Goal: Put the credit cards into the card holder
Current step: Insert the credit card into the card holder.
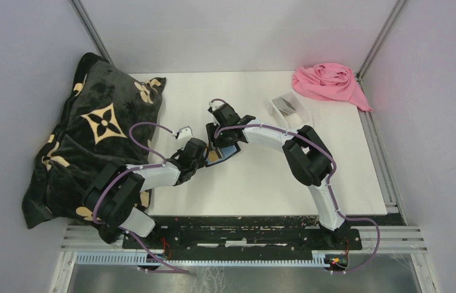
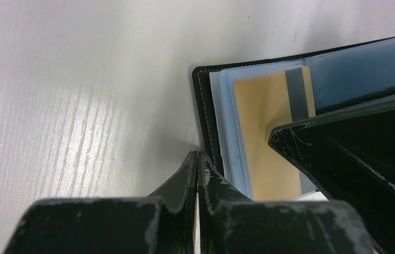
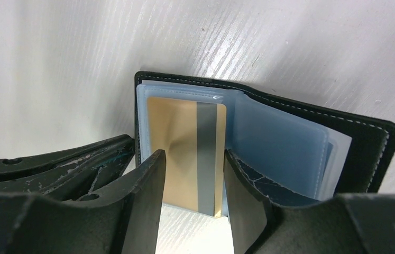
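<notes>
The card holder (image 1: 230, 151) lies open on the white table, black cover (image 3: 367, 143) down and blue-grey clear sleeves up. A tan/gold credit card (image 3: 179, 137) with a grey stripe sits partly inside the left sleeve, its near end sticking out. My right gripper (image 3: 193, 154) is open, one finger on each side of that card, and a thin gap shows at the card's right edge. My left gripper (image 2: 198, 154) is shut, its tips against the card holder's black edge (image 2: 201, 106), with nothing seen between them. The gold card (image 2: 261, 121) also shows in the left wrist view.
A clear plastic tray (image 1: 286, 105) holding something grey stands behind and right of the grippers. A pink cloth (image 1: 329, 82) lies at the back right corner. A dark patterned blanket (image 1: 91, 140) covers the table's left side. The two grippers are very close together.
</notes>
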